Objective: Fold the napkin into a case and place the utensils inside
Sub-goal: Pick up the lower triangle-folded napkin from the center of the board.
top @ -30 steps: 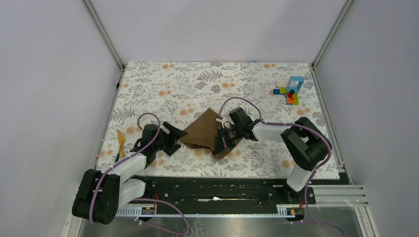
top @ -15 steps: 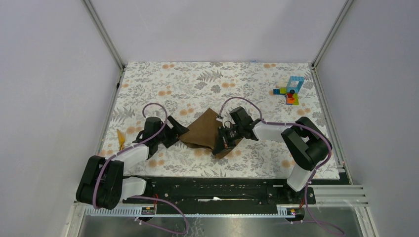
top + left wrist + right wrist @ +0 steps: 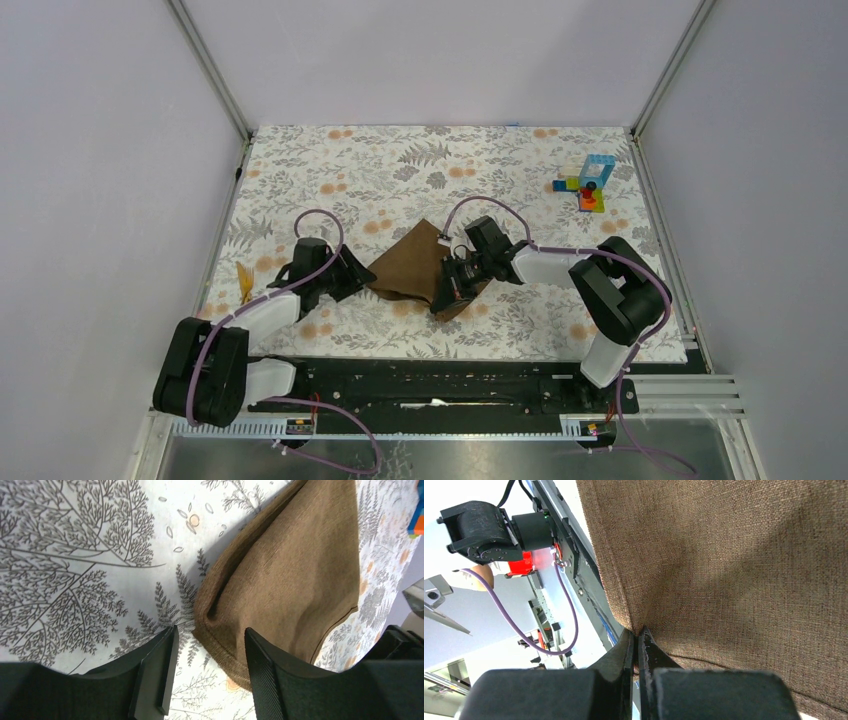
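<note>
The brown napkin (image 3: 405, 262) lies crumpled on the floral covering between my two arms. My left gripper (image 3: 362, 272) is at its left corner. In the left wrist view the napkin (image 3: 290, 570) shows a doubled, rolled corner lying between the jaws of the left gripper (image 3: 210, 630), which stand apart; the left finger (image 3: 157, 670) is clear of the cloth. My right gripper (image 3: 440, 298) is shut on the napkin's near right edge, and the napkin (image 3: 734, 555) is pinched between the tips of the right gripper (image 3: 638, 632). The yellow utensils (image 3: 243, 284) lie at the table's left edge.
A small stack of colourful toy blocks (image 3: 588, 183) stands at the far right of the floral table covering (image 3: 400, 170). Metal frame posts and grey walls border the table on three sides. The arm bases sit on the black rail at the near edge.
My left gripper has stayed at the napkin's left corner, and its jaws have narrowed. The right gripper has kept its hold without moving.
</note>
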Controlling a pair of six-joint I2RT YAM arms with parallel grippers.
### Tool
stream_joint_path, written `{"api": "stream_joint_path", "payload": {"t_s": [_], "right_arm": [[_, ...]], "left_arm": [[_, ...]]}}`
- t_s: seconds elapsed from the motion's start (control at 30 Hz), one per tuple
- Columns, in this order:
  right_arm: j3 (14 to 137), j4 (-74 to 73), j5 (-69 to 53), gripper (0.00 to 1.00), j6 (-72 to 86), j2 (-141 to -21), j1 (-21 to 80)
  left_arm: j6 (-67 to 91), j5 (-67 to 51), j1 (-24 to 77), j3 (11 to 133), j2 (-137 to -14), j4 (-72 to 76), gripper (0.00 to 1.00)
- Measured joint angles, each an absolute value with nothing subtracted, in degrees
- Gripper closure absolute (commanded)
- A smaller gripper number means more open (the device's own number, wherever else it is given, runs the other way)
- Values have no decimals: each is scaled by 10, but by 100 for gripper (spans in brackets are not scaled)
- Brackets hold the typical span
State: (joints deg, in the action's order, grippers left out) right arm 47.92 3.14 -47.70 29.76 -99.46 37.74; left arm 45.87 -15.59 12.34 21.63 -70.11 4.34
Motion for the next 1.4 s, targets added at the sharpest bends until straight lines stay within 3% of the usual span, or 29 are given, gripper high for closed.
{"api": "stream_joint_path", "payload": {"t_s": [0.43,0.73,0.9,1.0,1.07,1.2,1.4], "right_arm": [[479,20,-477,100,293,-984,377],[479,20,-476,100,289,-980,377],[477,21,-476,100,288,-980,377],[471,21,-475,100,288,-980,377],[468,23,-475,100,288,-980,375],[465,24,-474,100,288,-980,363],[469,5,-461,100,279,-995,347]], "left_arm": [[461,-159,123,228,-717,24,54],[458,-156,124,233,-700,12,77],[455,-156,124,254,-686,-11,82],[454,-157,124,272,-686,-34,93],[455,-161,124,287,-691,-51,88],[460,-165,126,326,-722,-83,98],[485,-168,137,403,-785,-137,100]]}}
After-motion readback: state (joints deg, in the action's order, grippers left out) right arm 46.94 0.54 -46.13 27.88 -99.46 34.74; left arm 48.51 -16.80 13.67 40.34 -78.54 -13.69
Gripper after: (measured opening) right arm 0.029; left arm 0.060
